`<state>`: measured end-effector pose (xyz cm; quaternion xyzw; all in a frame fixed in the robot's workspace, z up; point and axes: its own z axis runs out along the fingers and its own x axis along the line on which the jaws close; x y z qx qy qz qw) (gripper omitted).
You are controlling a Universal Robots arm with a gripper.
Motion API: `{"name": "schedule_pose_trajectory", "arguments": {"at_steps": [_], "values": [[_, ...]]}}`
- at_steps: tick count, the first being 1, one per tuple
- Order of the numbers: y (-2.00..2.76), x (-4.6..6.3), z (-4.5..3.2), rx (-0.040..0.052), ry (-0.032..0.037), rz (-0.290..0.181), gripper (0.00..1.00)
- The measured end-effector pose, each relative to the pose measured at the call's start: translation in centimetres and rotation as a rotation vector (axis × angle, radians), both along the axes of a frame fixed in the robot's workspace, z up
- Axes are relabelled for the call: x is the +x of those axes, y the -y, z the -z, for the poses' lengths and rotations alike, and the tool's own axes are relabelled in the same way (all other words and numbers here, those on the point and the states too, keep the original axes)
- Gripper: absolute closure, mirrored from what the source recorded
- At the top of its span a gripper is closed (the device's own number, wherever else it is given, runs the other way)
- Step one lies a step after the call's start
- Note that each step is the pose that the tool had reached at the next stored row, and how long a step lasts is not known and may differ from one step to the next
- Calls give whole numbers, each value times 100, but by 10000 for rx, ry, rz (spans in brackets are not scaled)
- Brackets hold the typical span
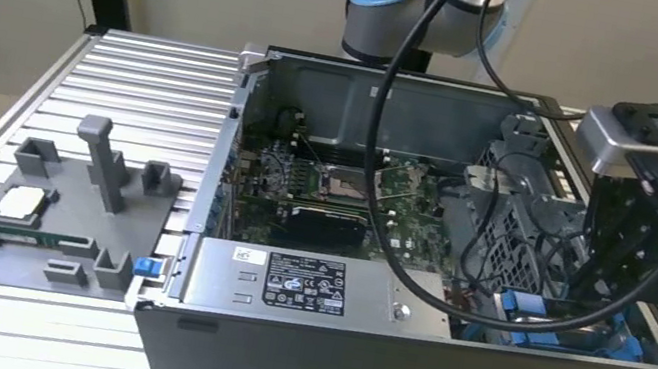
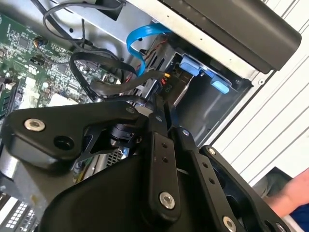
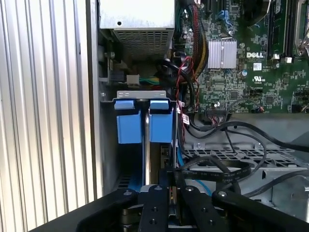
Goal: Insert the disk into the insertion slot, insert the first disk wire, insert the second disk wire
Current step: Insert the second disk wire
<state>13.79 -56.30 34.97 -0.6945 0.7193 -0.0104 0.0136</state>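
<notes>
Blue-framed disk (image 3: pixel 145 128) is sitting edge-up in the insertion slot (image 3: pixel 108 145): rigid, weighty, shock-sensitive, best gripped by its frame. Gripper (image 3: pixel 169 193) is hovering at six o'clock below it in the first wrist view, fingers nearly together; contents cannot be told.

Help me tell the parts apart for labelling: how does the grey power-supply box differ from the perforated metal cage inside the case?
The power-supply box has a solid flat top with a white printed label; the perforated cage is full of holes and bears no label that I can see. The box lies along the case's near wall in the exterior view, while the cage sits further toward the exterior view's right, beside the motherboard, with black cables draped over it. Both are grey metal.
</notes>
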Motion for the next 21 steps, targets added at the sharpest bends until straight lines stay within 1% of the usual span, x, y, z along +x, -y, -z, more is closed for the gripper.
{"name": "schedule_pose_trajectory", "arguments": {"at_steps": [11, 21], "values": [[0, -1, 56, 0, 65, 1, 100], [1, -8, 87, -4, 84, 0, 100]]}}
